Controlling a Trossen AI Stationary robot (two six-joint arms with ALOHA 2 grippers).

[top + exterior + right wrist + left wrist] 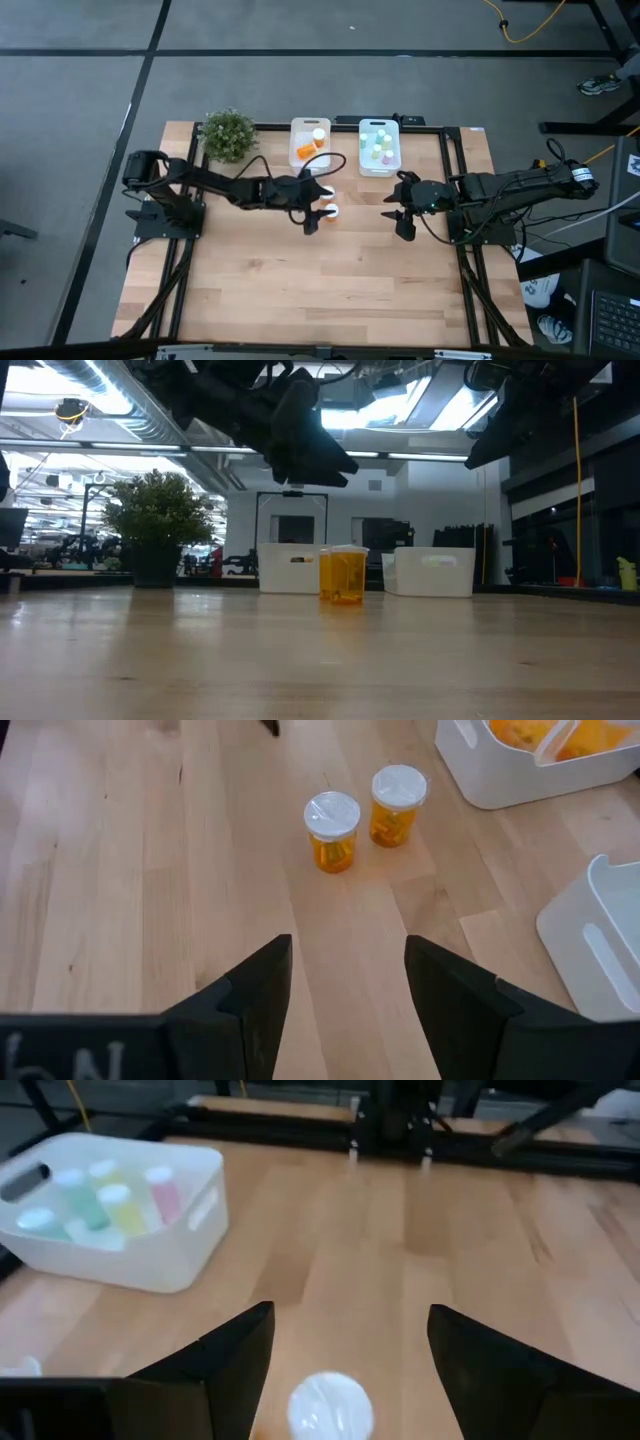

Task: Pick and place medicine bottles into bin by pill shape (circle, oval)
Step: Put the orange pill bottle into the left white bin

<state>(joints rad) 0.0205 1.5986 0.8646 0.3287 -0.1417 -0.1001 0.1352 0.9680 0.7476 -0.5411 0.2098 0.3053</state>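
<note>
Left hand (318, 213) hangs open above two orange bottles (333, 831) on the tabletop (300, 280), near the left bin (309, 144). Right hand (397, 214) waits open beside them.

On the worktop (300, 290), a potted plant (228, 134) stands at the far edge. To its right sit two bins side by side: the left bin (309, 142) holds capped bottles, the right bin (380, 146) holds smaller bottles (378, 147). Two medicine bottles (360, 815) stand upright just beside each other in front of the left bin, under the left claw (316, 214). The right claw (398, 220) hangs well apart to their right.
</note>
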